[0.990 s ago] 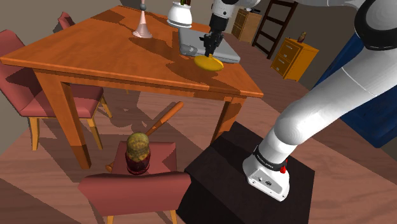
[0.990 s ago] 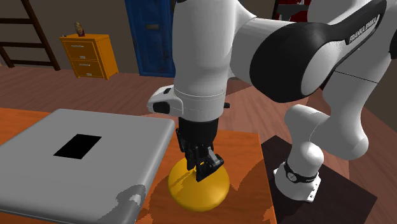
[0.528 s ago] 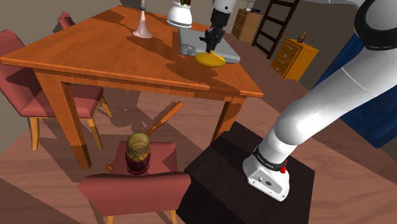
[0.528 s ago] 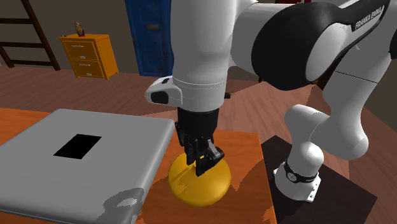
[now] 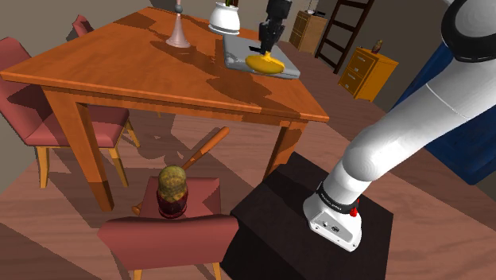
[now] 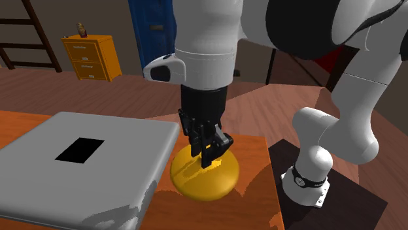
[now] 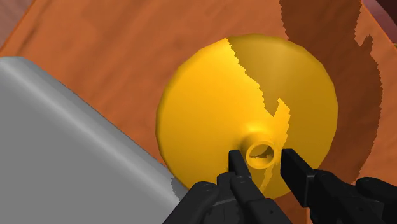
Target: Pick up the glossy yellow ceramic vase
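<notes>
The yellow vase [image 5: 265, 64] [image 6: 204, 175] [image 7: 216, 121] is held above the corner of the table nearest the stand, just beside the grey slab. It has a broad, low, glossy body and a thin neck. Its base hangs above the wood.

The wooden table [image 5: 119, 71] [image 6: 252, 189] [image 7: 114, 38] has an orange-brown top and takes up much of the shoulder view. The white arm [image 5: 413, 119] [image 6: 209, 39] rises from the dark stand [image 5: 278, 215] and reaches over that corner. Three red chairs show: one [image 5: 24, 87] on the shoulder view's left, one partly hidden behind the table's far left corner, one [image 5: 171, 235] in front of the table. The flat grey slab [image 5: 238, 52] [image 6: 78, 170] [image 7: 57, 153] carries a black rectangle [image 6: 80, 149] on top. Beyond the table stand an orange drawer cabinet [image 5: 368, 71] [image 6: 91, 57] and a dark ladder [image 5: 342, 32] [image 6: 26, 39]. A jar [image 5: 172, 191] stands on the nearest chair's seat, and a pink cone-shaped piece [image 5: 178, 32] stands on the far side of the table.

The black gripper [image 5: 269, 49] [image 6: 208, 155] [image 7: 262, 156] points down onto the vase. Its two fingers [image 7: 236, 162] clasp the thin neck between them, one on each side.
</notes>
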{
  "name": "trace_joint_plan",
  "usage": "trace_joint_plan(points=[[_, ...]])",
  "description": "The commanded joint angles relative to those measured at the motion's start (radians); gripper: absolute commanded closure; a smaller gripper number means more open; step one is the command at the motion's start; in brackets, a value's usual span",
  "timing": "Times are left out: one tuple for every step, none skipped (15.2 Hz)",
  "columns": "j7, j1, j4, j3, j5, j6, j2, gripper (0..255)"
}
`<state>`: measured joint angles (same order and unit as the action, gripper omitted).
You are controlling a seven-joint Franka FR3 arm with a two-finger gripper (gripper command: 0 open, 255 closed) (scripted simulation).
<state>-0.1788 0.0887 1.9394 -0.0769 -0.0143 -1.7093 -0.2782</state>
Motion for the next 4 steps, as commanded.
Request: trace_joint_plan(points=[[-0.002,0.0,-0.033,-0.001,0.0,0.029,0.005,255],[-0.002,0.0,-0.049,-0.001,0.0,0.042,0.007,255],[-0.002,0.0,-0.052,-0.001,0.0,0.044,0.007,255],[-0.002,0.0,-0.052,-0.001,0.0,0.045,0.008,255]])
